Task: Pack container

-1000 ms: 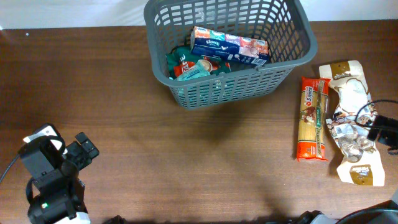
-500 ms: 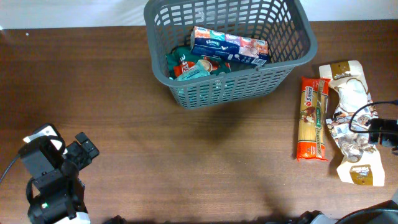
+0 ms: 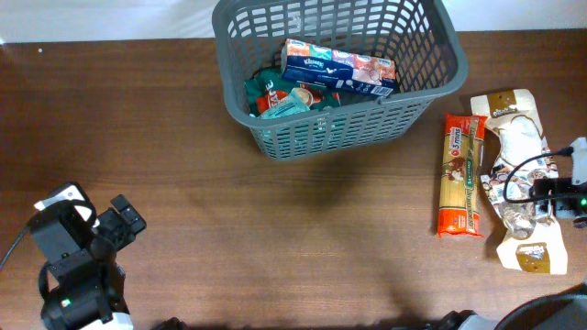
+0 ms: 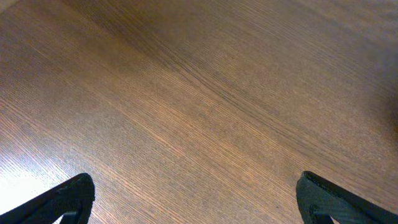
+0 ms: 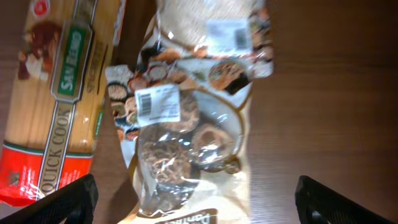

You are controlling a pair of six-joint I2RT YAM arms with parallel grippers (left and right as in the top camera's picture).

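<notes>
The container [image 3: 367, 124], a dark grey slotted basket, stands at the table's far middle. It holds a blue tissue box [image 3: 339, 67] and green packets [image 3: 280, 96]. To its right lie an orange spaghetti packet [image 3: 461, 174] [image 5: 56, 106] and two beige pouches, one of grains and one of mushrooms [image 3: 518, 174] [image 5: 186, 124]. My right gripper [image 3: 552, 194] [image 5: 199, 202] hovers open over the mushroom pouch, one finger on each side and apart from it. At the near left, my left gripper [image 3: 119, 227] [image 4: 196, 199] is open above bare wood.
The brown wooden table [image 3: 275, 229] stretches between the basket and the left arm. A black cable [image 3: 518, 174] loops over the pouches beside the right gripper. The spaghetti packet lies close to the pouches' left edge.
The right gripper has shifted slightly left over the pouches. The left arm, the basket and the packets have not moved.
</notes>
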